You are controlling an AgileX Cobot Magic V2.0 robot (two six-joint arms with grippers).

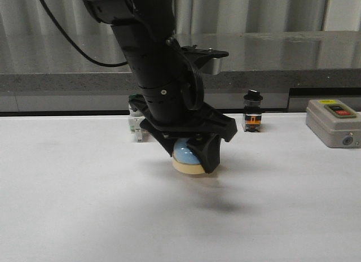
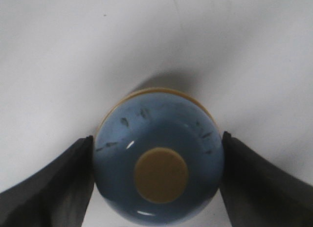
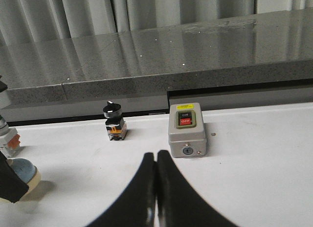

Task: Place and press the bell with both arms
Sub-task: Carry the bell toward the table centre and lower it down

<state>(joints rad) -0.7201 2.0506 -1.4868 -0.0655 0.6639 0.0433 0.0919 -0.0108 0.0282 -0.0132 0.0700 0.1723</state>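
Front view: one glossy light-blue dome bell [image 1: 186,155] on a cream base sits mid-table, clamped in the left arm's black two-finger gripper [image 1: 192,154], with one grey switch box [image 1: 334,122] well apart by the white table's [image 1: 84,205] right edge. Left wrist view: both black fingers [image 2: 58,183] touch the single dome's sides, bare tabletop beyond. Right wrist view: the right gripper [image 3: 156,188] has its fingers pressed together on nothing, one small black-knobbed selector switch [image 3: 114,121] and the box ahead, open surface between.

On the worktop [image 1: 67,205] there is 1 light-blue call bell [image 1: 185,154], 1 grey box with red and black buttons [image 1: 334,122], 1 black-knobbed selector switch [image 1: 252,110] and 1 white switch [image 1: 136,123] partly hidden behind the arm. 2 black tools show: the left tool [image 1: 192,154] and the right tool [image 3: 156,188].
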